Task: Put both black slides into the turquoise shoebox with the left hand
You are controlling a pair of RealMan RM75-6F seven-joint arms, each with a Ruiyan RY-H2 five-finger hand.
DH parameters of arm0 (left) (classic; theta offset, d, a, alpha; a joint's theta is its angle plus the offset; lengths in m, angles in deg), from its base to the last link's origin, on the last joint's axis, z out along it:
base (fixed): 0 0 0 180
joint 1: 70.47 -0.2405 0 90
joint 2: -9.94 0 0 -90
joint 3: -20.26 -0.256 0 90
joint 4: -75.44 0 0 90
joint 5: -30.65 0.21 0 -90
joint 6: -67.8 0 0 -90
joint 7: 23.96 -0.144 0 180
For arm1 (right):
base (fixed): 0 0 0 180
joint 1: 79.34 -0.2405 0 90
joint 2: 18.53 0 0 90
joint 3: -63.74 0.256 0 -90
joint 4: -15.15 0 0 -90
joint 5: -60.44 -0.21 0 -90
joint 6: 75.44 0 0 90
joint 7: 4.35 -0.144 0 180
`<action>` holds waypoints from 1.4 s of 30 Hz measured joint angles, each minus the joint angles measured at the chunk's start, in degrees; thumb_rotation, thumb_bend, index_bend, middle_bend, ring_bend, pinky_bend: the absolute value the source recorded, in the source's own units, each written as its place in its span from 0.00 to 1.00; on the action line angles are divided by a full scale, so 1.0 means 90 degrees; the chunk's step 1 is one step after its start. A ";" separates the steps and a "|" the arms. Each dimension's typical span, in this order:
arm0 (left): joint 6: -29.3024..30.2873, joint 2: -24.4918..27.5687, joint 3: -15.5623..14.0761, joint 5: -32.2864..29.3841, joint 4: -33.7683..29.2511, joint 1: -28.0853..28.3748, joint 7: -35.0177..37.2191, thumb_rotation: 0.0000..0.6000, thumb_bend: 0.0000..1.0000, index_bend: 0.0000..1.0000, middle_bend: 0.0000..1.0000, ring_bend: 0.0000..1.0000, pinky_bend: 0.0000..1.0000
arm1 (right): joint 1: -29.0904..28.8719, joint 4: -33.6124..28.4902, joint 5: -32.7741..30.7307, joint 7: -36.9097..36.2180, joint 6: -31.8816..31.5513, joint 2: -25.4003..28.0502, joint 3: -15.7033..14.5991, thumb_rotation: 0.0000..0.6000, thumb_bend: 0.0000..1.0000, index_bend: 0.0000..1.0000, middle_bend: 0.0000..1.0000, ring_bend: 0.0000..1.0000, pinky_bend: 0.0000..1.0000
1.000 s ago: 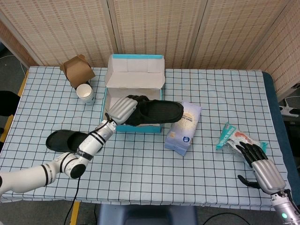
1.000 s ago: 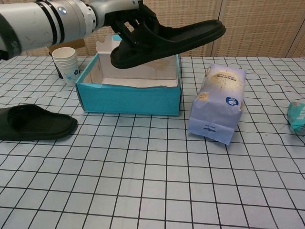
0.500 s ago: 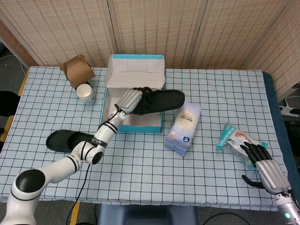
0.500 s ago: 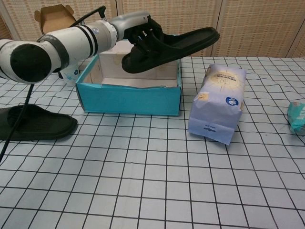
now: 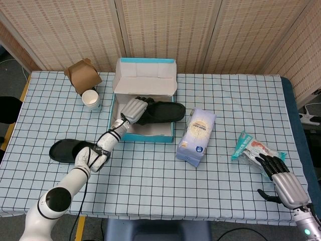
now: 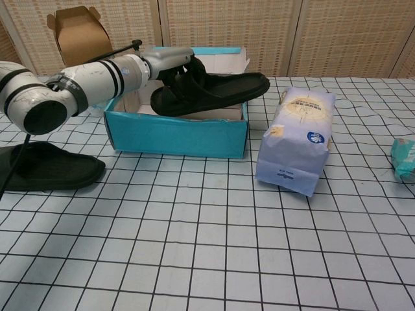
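My left hand grips one black slide by its strap, low over the open turquoise shoebox. The slide's toe end dips into the box while its heel end pokes out over the right wall. The second black slide lies flat on the checked cloth, left of the box. My right hand hovers at the table's near right corner with nothing in it, fingers loosely spread.
A white and blue bag stands just right of the box. A paper cup and a brown carton sit at the back left. A snack packet lies near my right hand.
My left hand has lowered the slide from well above the box down onto it, the toe end dropping inside. The right hand stayed put.
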 measured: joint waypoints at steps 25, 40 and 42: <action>0.0284 0.0223 -0.0240 0.0079 0.0186 -0.0225 -0.0167 1.00 0.41 0.52 0.56 0.48 0.57 | -0.0051 -0.0042 0.0188 -0.0092 0.0099 0.0073 -0.0123 1.00 0.17 0.00 0.00 0.00 0.00; -0.0390 0.0186 -0.0352 0.0002 0.0430 -0.0343 -0.0495 1.00 0.41 0.53 0.57 0.49 0.57 | -0.0086 -0.0072 0.0200 -0.0040 0.0177 0.0067 -0.0152 1.00 0.17 0.00 0.00 0.00 0.00; -0.0475 0.0129 -0.0410 0.0033 0.0511 -0.0352 -0.0555 1.00 0.41 0.53 0.57 0.49 0.57 | -0.0086 -0.0072 0.0194 -0.0035 0.0179 0.0067 -0.0152 1.00 0.17 0.00 0.00 0.00 0.00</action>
